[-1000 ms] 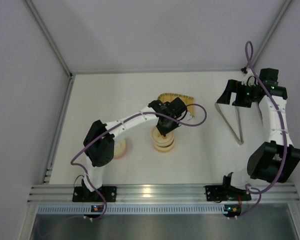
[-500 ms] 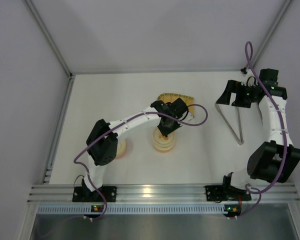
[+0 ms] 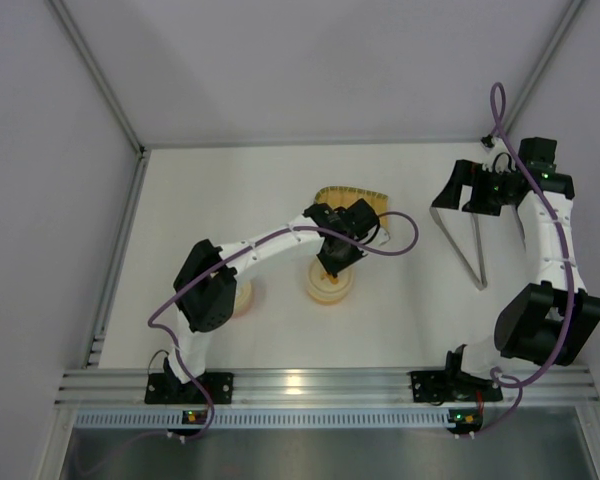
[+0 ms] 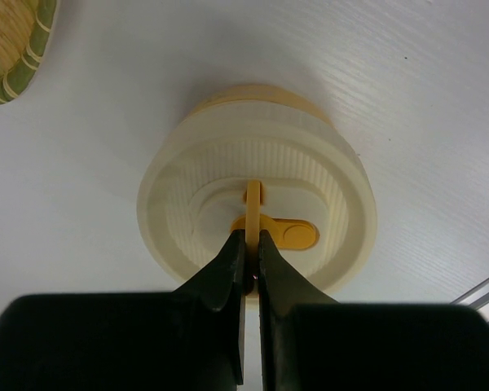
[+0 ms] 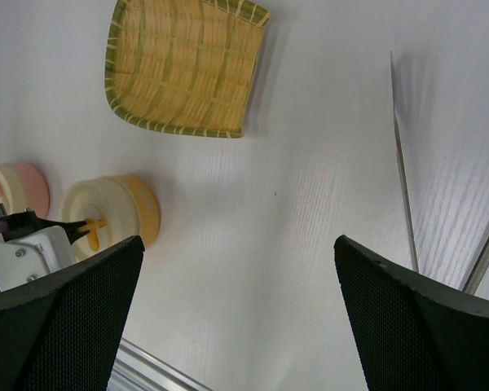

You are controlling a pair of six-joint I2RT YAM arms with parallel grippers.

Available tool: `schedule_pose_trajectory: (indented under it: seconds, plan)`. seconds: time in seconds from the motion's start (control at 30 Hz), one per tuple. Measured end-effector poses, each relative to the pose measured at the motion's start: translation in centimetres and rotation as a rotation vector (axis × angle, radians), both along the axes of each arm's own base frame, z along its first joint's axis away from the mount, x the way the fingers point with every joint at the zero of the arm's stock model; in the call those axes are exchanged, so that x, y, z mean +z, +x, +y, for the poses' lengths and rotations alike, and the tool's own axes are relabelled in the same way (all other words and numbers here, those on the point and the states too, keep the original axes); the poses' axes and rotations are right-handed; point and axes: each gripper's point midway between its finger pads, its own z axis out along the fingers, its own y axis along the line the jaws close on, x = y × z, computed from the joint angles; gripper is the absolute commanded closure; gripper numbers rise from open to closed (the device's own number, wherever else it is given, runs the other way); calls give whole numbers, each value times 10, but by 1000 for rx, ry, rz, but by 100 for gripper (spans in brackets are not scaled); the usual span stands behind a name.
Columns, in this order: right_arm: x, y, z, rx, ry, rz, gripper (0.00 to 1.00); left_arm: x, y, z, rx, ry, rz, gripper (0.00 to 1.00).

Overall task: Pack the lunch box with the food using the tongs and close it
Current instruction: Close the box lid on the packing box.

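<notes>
Left hand [image 4: 249, 238] pinches lid [image 4: 310, 163]; contents hidden.

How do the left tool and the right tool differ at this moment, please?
The left tool is shut, pinching the yellow handle on the round container's lid; the right tool stands wide open and holds nothing. The left tool sits over the middle of the table, while the right tool is at the far right by the tongs. Both are black.

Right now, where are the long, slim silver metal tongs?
In the top view the tongs lie flat on the white table, at its right side, by the open right gripper, well right of the yellow woven tray.
</notes>
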Motion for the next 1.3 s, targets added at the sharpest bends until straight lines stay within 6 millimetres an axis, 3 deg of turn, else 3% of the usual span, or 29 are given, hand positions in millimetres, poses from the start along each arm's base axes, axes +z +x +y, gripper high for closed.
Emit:
schedule_pose_trajectory:
  seconds: [0.27, 1.3]
  plan:
    - [1, 0, 1, 4, 6, -2, 1, -9, -2, 4, 7, 18, 7, 100]
    - [-6, 0, 3, 11, 24, 19, 1, -8, 1, 7, 17, 8, 10, 100]
